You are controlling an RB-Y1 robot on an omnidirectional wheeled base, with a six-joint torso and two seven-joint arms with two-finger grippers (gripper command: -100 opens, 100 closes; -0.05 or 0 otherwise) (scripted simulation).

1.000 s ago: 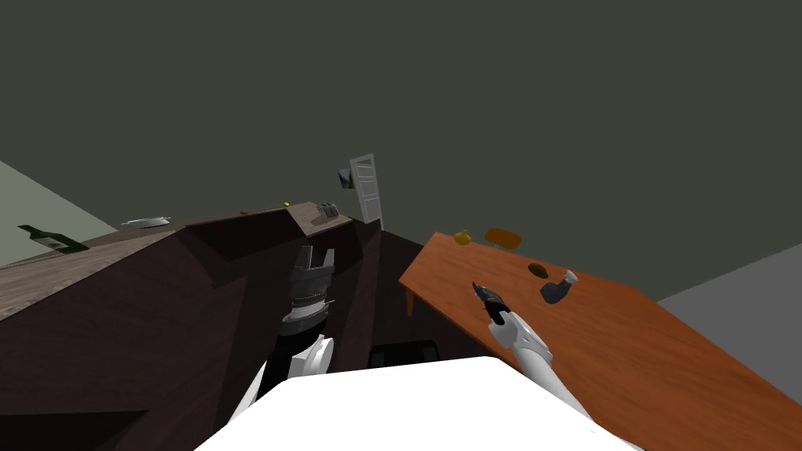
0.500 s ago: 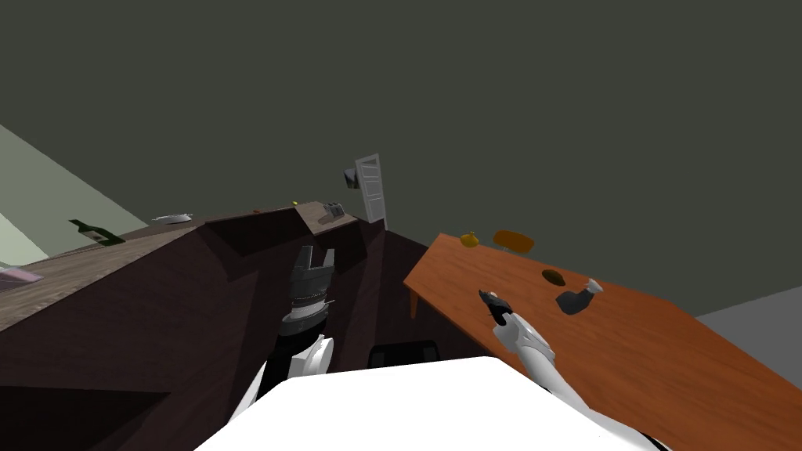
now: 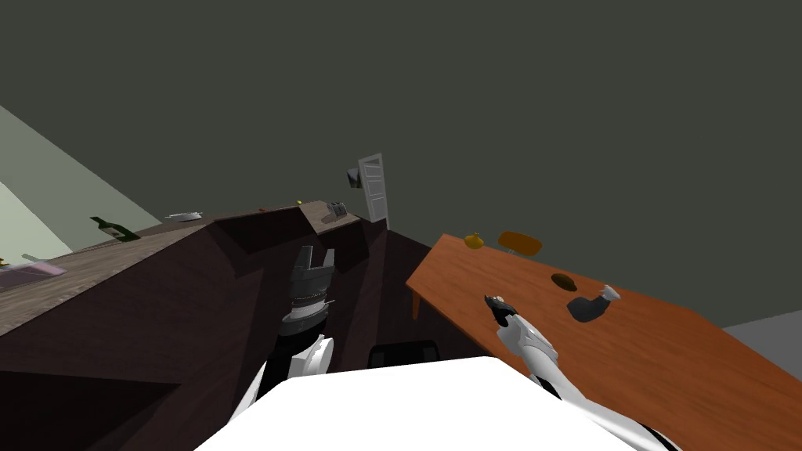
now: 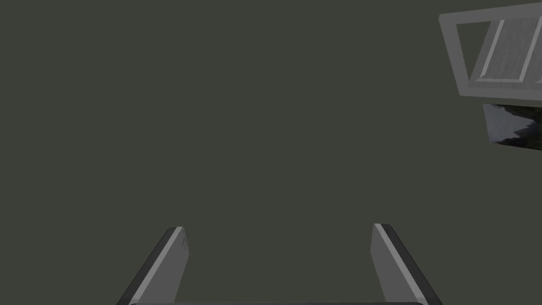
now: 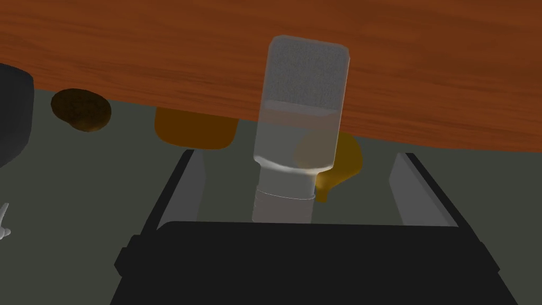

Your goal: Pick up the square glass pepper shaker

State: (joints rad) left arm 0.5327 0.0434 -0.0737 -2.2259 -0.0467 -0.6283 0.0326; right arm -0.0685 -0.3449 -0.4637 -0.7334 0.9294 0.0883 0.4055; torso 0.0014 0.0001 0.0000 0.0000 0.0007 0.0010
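- The clear, square-sided glass shaker [image 5: 299, 114], grey-filled at its wide end, is seen standing on the orange-brown wooden bench [image 3: 666, 352]. It's close to the bench's robot-side edge, right between the blades of the right hand [image 5: 296, 154].
- That right hand is spread wide, with no blade touching the glass, so nothing's gripped yet. The placing is probably meant to let the flat sides be pinched squarely.
- Long axis: the wide base is planted on the bench and the narrow ribbed neck is pointed away from it, toward the hand's dark body. So it's reckoned upright, crosswise to the blades.
- The left hand [image 4: 278, 227] is parked off the bench, blades apart and empty, likely just out of the way.
- A small yellow thing [image 5: 344, 159] on the bench's far side can be glimpsed through the glass.
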